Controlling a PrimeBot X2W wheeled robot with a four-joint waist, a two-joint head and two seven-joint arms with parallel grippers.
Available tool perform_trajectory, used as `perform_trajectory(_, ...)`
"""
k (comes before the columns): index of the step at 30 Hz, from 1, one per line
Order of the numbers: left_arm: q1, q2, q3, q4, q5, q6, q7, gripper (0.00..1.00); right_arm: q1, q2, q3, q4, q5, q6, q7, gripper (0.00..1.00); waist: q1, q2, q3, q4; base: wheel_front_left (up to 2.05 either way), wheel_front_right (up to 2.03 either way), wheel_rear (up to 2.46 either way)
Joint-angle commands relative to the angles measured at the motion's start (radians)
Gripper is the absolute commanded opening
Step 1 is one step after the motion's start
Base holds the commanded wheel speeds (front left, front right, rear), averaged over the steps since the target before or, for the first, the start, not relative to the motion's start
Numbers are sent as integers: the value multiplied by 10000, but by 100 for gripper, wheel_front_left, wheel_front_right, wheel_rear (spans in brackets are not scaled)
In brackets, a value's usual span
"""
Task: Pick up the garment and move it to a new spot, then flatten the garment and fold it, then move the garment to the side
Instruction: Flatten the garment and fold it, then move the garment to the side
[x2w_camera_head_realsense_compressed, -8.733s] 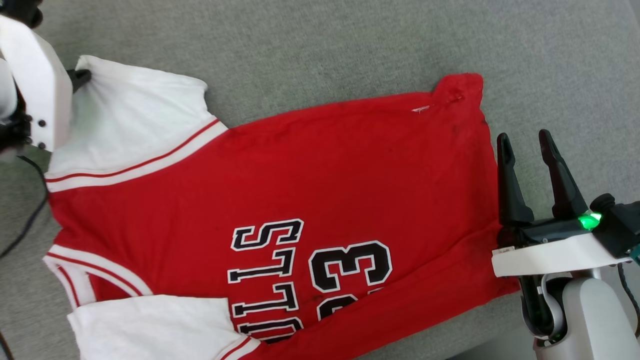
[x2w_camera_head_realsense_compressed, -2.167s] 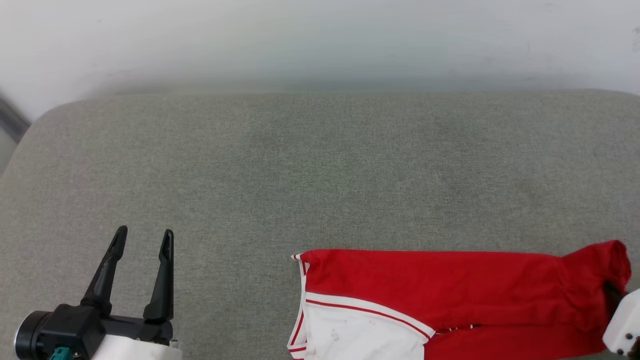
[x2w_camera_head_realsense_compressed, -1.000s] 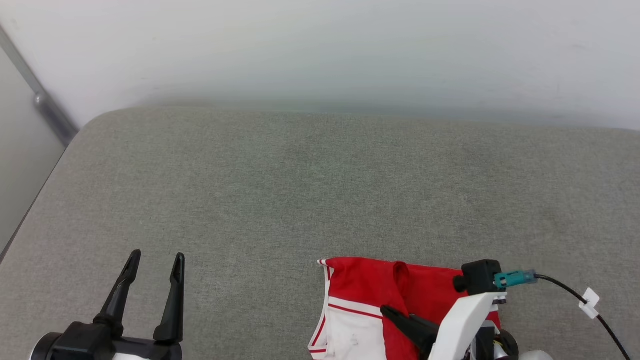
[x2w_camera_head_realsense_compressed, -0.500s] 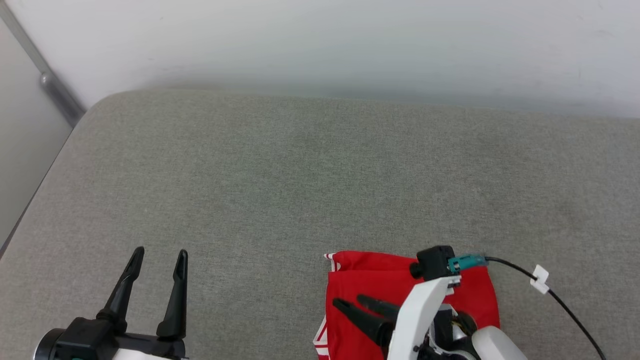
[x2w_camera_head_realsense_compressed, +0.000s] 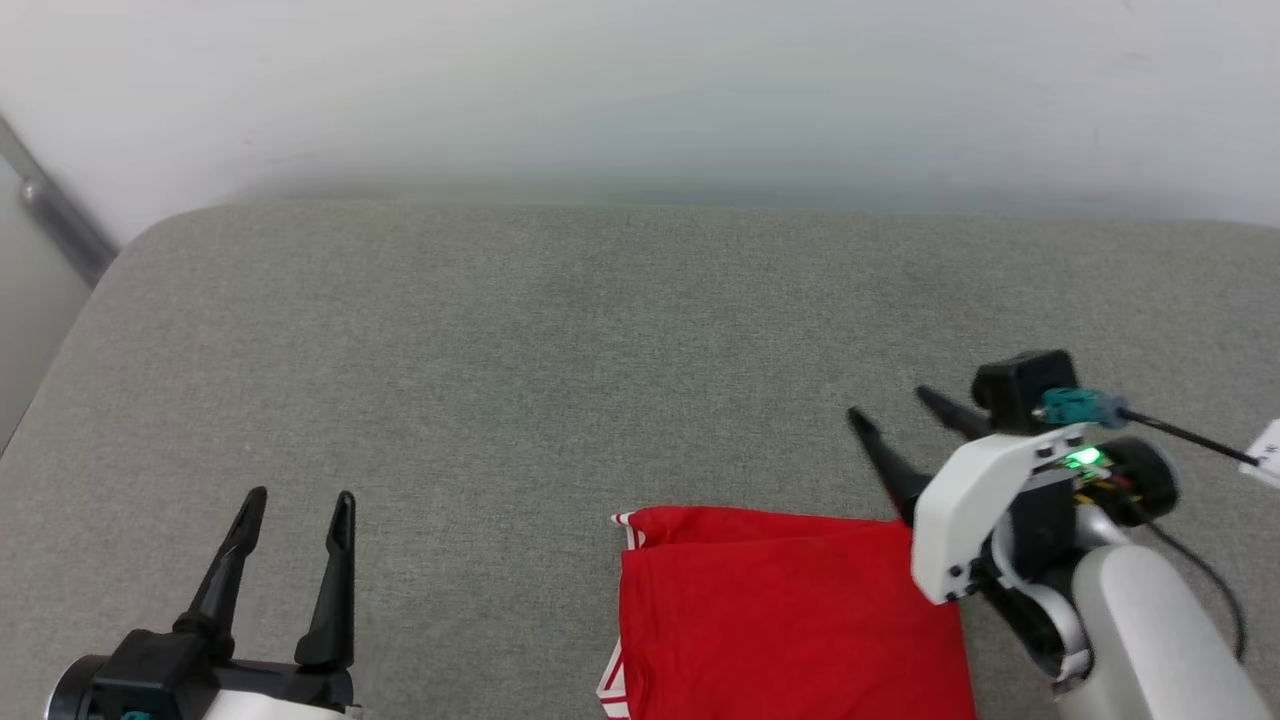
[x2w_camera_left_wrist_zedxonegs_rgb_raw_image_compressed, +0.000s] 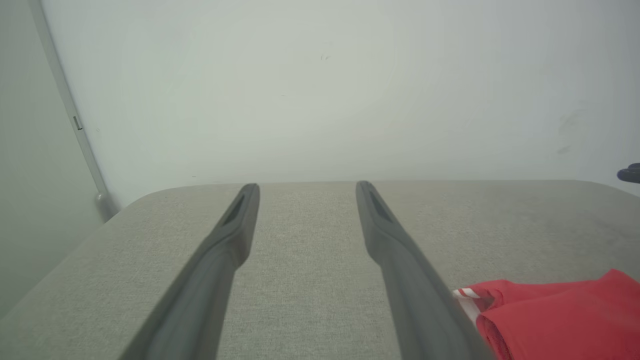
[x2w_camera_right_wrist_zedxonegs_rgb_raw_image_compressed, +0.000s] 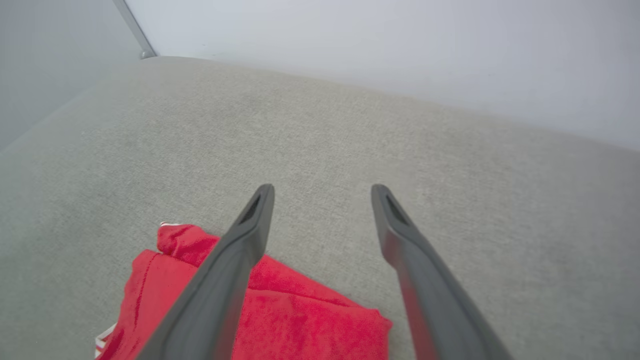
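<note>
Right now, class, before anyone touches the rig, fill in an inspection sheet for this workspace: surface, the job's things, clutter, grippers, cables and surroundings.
Surface: grey woven cushion with a rounded far-left corner.
Job's things: garment folded into a compact rectangle, plain red side up, striped trim at its left edge.
Clutter: nothing seen.
Grippers: left gripper open and empty, over bare cushion left of the garment; right gripper open and empty, fingertips pointing past the garment's far right corner.
Cables: black cable runs from a teal connector on the right wrist and carries a white tag.
Surroundings: pale wall behind the cushion; grey metal strip at the far left.
</note>
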Motion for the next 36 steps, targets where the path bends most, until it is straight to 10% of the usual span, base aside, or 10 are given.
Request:
perform_trajectory(1, -131, -69, 85, 19, 54, -7, -21, 100, -132, -146, -103, -161, -266, -2, -194, 100, 0, 0, 34, -73, 0, 0, 0)
perform_trajectory(9, -326, -206, 78, 15, 164, -8, -21, 100, 410, -1144, -1553, -1284, -1616, -4, -2767, 100, 0, 0, 228, -362, 0, 0, 0)
perform_trajectory(18, -440, -286, -85, -172, 16, -8, -21, 100, 2081, -336, -2719, -2281, -2060, -5, -5464, 100, 0, 0, 427, -545, 0, 0, 0)
perform_trajectory(36, -282, -262, -291, -206, 157, -9, -21, 100, 3173, 383, -2479, -2490, -2283, -5, -5959, 100, 0, 0, 373, -588, 0, 0, 0)
